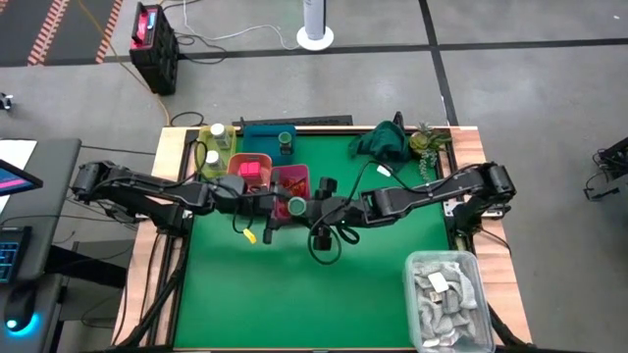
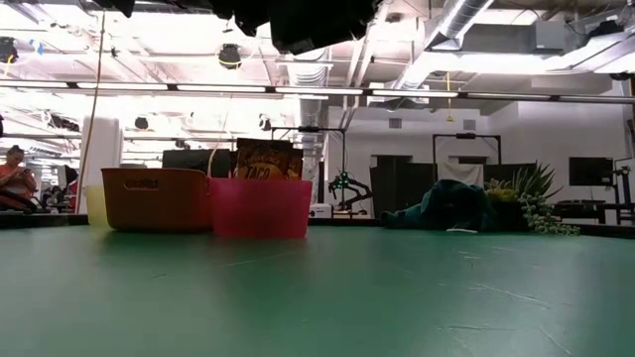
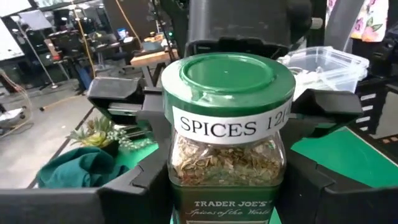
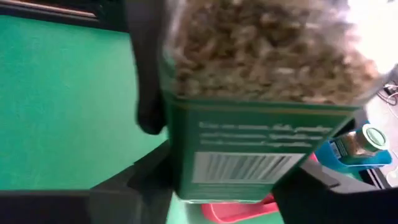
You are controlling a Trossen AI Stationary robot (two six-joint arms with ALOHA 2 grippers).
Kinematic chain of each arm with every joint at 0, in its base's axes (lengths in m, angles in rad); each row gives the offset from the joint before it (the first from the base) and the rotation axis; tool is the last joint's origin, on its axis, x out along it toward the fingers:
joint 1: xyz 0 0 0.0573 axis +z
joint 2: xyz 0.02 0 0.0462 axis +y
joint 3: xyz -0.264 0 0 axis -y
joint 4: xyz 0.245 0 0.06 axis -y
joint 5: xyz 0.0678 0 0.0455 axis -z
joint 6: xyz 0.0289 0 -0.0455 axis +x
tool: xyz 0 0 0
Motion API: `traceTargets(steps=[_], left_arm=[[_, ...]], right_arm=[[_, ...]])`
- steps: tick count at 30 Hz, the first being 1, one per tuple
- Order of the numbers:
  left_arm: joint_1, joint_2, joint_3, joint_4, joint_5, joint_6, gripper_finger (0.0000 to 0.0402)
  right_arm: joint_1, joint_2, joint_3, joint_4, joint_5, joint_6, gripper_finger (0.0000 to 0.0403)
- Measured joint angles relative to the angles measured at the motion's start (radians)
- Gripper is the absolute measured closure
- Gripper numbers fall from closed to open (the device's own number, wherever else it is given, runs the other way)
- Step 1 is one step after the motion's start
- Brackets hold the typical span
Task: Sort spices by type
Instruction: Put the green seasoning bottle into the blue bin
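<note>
A green-topped spice jar (image 1: 294, 207) is up in the air over the green mat, by the near end of the red bin (image 1: 291, 179). Both grippers are on it. My left gripper (image 1: 280, 206) reaches in from the table's left and my right gripper (image 1: 310, 209) from the right. The left wrist view shows the jar (image 3: 227, 124) upright, green lid on top, with a white "SPICES" label. The right wrist view shows its glass and green label (image 4: 249, 155) up close. The grippers show as dark shapes at the top of the low view. My left gripper (image 3: 227, 193) pinches the jar's lower body (image 3: 186, 208) between its two fingers (image 3: 134, 186). It comes in level from the table's left. The jar stands upright in the hold, clear of the mat. My right gripper (image 4: 230, 193) has a finger (image 3: 134, 102) against each of two opposite sides of the jar (image 4: 183, 180). It comes from the table's right, slanting down, opposite the left fingers. The jar is upright between them.
At the far left of the mat stand a pink bin (image 1: 253, 169), a yellow bin (image 1: 216, 142) with white-topped jars, and a blue bin (image 1: 265, 137) with a green-topped jar (image 1: 286, 139). A dark green cloth (image 1: 385, 142) and a plant (image 1: 427, 142) lie far right. A clear tub of grey packets (image 1: 446, 294) sits near right.
</note>
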Motion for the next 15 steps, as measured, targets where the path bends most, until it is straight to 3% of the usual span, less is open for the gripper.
traceTargets(steps=[2, 6, 15], left_arm=[[0.0, 0.0, 0.0, -0.004, -0.003, 0.003, 0.0201], [-0.001, -0.001, 0.0, -0.013, -0.027, -0.009, 0.0194], [-0.001, -0.062, 0.0, -0.023, -0.049, 0.0, 0.0123]], right_arm=[[0.0, 0.0, 0.0, -0.007, 0.001, 0.005, 0.0184], [-0.001, 0.0, 0.001, -0.035, 0.0, 0.012, 0.0184], [-0.015, -0.002, 0.0, -0.115, 0.008, 0.07, 0.0184]])
